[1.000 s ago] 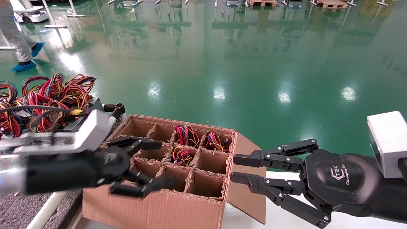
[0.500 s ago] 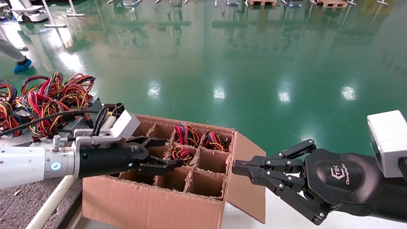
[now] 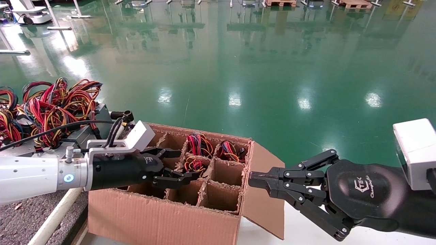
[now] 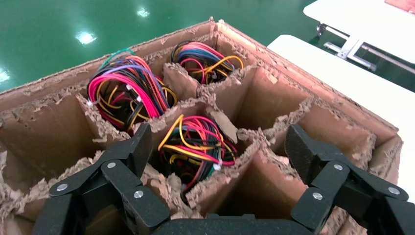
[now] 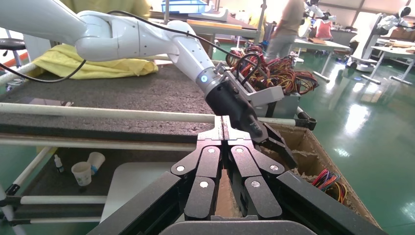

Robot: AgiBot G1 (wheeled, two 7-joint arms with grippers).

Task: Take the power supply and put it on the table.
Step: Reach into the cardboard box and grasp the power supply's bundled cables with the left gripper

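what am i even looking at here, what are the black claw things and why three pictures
It is a two-armed robot, and each black claw is a tool for grasping. The wide picture comes from a camera on the robot's head; the other two come from cameras on its wrists.

The left tool is open and holds nothing. It hangs over a cardboard carton split into cells. The left wrist picture looks down between its fingers at a power supply in a middle cell, showing mostly its coloured wires. Two more wire bundles fill cells in the far row, while the other cells in view look empty.

The right tool is shut and waits at the carton's open flap.

On the robot's left is the table, dark and speckled, with a pile of power supplies farther back.
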